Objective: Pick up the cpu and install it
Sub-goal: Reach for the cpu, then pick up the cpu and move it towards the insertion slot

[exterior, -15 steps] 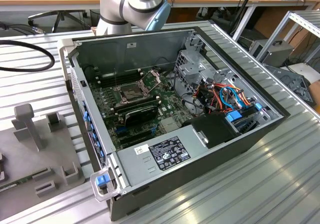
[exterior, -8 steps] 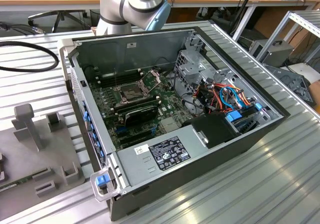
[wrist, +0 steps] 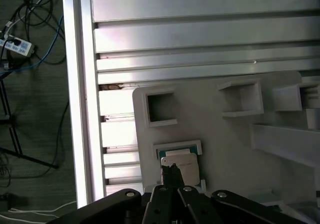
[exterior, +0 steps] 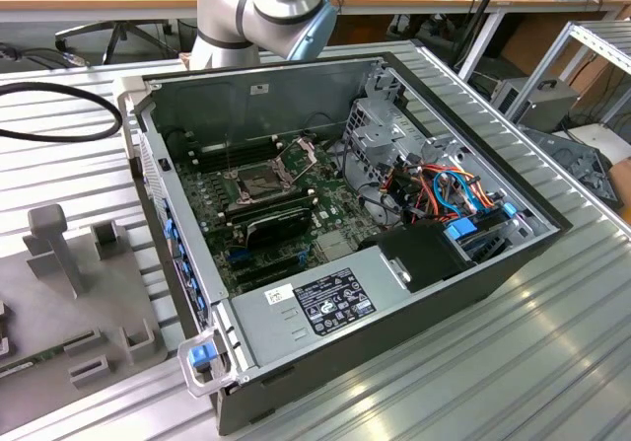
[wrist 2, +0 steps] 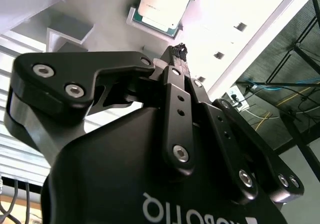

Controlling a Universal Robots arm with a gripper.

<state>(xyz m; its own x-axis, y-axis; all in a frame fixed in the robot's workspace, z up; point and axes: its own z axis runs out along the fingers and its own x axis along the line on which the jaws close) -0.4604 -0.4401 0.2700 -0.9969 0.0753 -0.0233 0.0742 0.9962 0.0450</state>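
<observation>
The cpu [wrist 2: 165, 6] is a flat silver square lying in a green-edged pocket of a grey fixture plate [wrist: 225, 144]; the first wrist view shows the cpu [wrist: 181, 165] too. My gripper [wrist 2: 178, 51] hangs just beside the chip with its black fingers closed together to a point and nothing between them. In the first wrist view the gripper [wrist: 172, 171] overlaps the chip's near edge; whether it touches I cannot tell. In the exterior view the green motherboard [exterior: 296, 229] lies inside the open computer case, its dark socket [exterior: 258, 178] uncovered with the metal frame hinged up.
The case [exterior: 473, 263] stands on a ribbed aluminium table with a drive cage and coloured cables at the exterior view's right. The grey fixture [exterior: 89, 303] with a tall post and square pockets sits at the exterior view's left. A black cable [exterior: 59, 115] loops behind it.
</observation>
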